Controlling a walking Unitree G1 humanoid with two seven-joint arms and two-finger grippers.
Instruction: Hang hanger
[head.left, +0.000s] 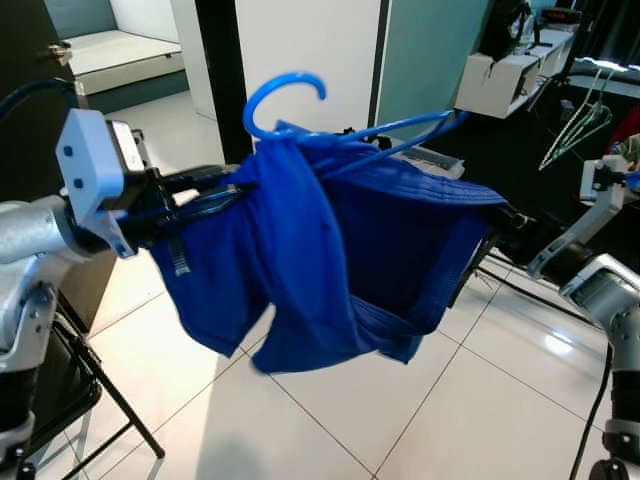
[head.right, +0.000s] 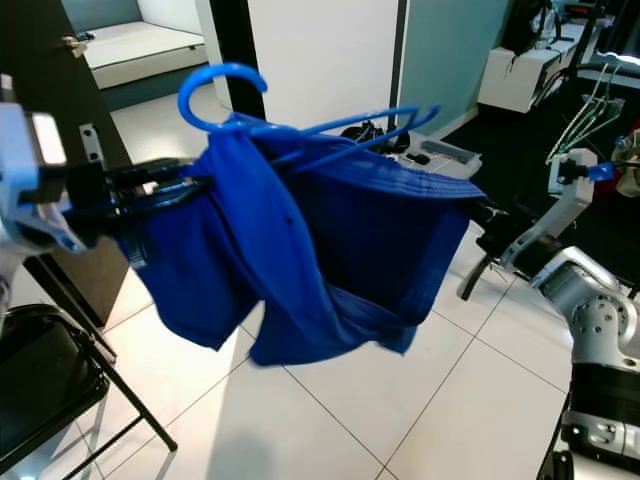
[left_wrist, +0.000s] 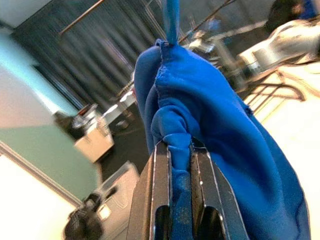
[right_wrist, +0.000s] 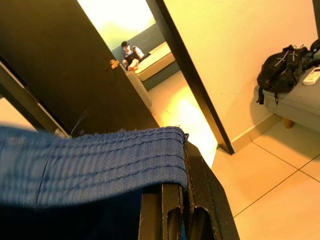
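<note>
A blue plastic hanger (head.left: 290, 95) sits in a blue garment (head.left: 340, 250), held up in the air between my two arms. Its hook curls up at the top left, and its arms run right to a bare end above the waistband. My left gripper (head.left: 190, 205) is shut on the garment's left edge; in the left wrist view the cloth (left_wrist: 177, 145) is bunched between the black fingers (left_wrist: 160, 185). My right gripper (head.right: 490, 225) holds the garment's right edge, with a ribbed blue band (right_wrist: 100, 160) lying over its shut fingers (right_wrist: 172, 210).
White tiled floor (head.left: 330, 420) lies below. A black folding chair (head.left: 70, 380) stands at my lower left, beside a dark door (head.right: 60, 90). Pale hangers (head.left: 575, 125) hang at the far right near a white shelf (head.left: 510, 75). A person sits on a bed (right_wrist: 131, 52) beyond the doorway.
</note>
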